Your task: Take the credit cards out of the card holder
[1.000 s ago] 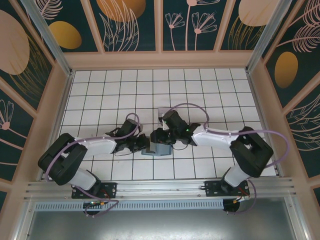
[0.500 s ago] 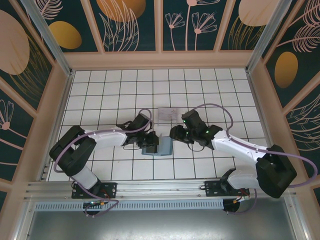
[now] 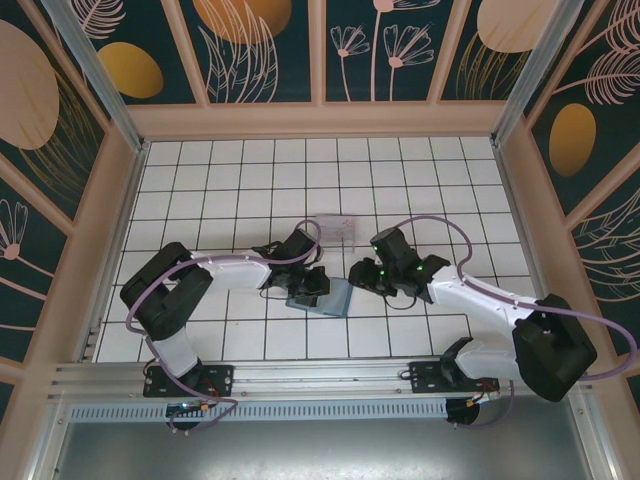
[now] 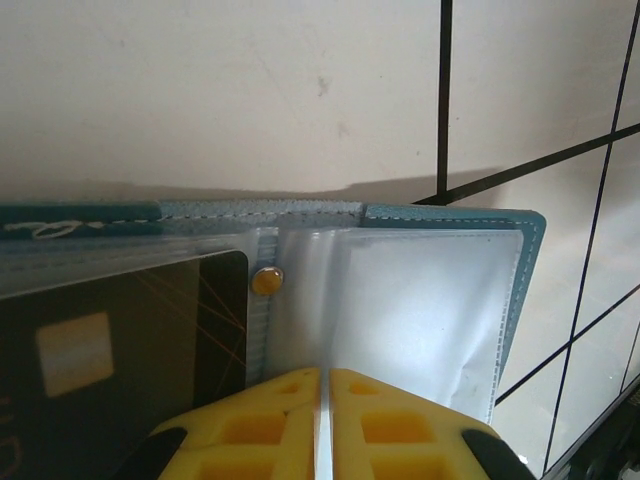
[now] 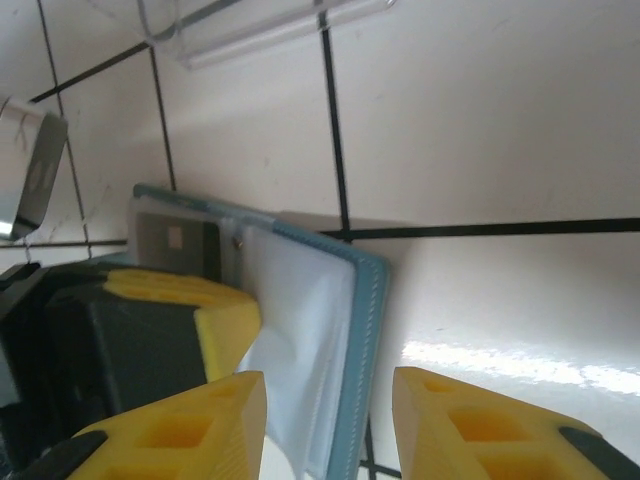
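The holder point(image 3: 331, 298) lies open on the tiles point(image 3: 200, 200), a dark card point(image 4: 130, 330) in one pocket, my left claw point(image 4: 325, 378) clamped on its clear sleeve point(image 4: 420, 300), my right claw point(image 5: 325, 385) spread beside its edge (best, I judge, to nip the card alone and slide it flat).

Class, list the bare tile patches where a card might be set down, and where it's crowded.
Free: the tile rows between the clear box and the rear wall, and the near row between the card holder and the rail. Crowded: around the holder, flanked by left gripper and right gripper.
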